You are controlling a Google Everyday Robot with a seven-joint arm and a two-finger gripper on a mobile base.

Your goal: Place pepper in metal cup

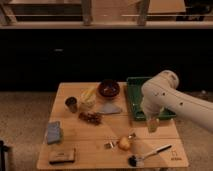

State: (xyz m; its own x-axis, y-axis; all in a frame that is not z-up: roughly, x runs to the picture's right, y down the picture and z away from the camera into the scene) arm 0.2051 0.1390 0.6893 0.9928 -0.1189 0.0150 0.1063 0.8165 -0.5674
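The small shiny dark grey metal cup (71, 104) stands upright near the table's left back. A small round yellow-orange item (123, 143), seemingly the pepper, lies at the front middle of the wooden table (165, 145), beside a fork (112, 145). My gripper (152, 124) hangs down from the white arm (165, 95) over the table's right side, just in front of the green tray (138, 100). It is to the right of and behind the pepper, apart from it, and far right of the cup.
A dark red bowl (108, 89) and a pale container with yellow sticks (88, 98) stand at the back. A reddish-brown cluster (91, 117), a grey flat piece (109, 108), a blue sponge (54, 132), a dark block (62, 156) and a brush (145, 155) lie around.
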